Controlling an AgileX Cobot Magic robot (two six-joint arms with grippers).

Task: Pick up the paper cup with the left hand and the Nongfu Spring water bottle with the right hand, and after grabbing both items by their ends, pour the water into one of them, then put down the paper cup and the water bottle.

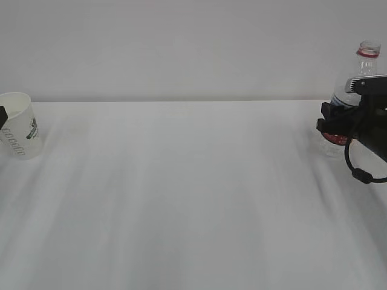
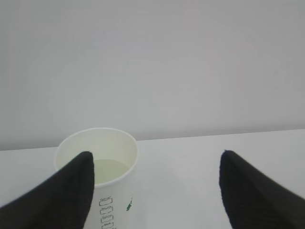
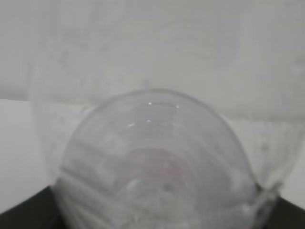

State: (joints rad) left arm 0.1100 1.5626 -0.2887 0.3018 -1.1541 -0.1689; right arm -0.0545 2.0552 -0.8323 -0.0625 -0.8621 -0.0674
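Note:
The paper cup [image 1: 19, 124] stands upright at the table's far left, its printed text facing right. In the left wrist view the cup [image 2: 119, 148] shows its pale inside. My left gripper [image 2: 156, 155] is open wide: its left finger [image 2: 71, 191] sits against the cup's side and its right finger [image 2: 248, 191] stands far from the cup. At the far right, the Nongfu Spring water bottle [image 1: 366, 63] stands upright with my right gripper [image 1: 334, 124] shut around its labelled body. The bottle [image 3: 157, 162] fills the right wrist view.
The white table [image 1: 193, 199] runs between the cup and the bottle, with a plain pale wall [image 1: 181, 48] behind. A black cable [image 1: 357, 172] loops under the right gripper.

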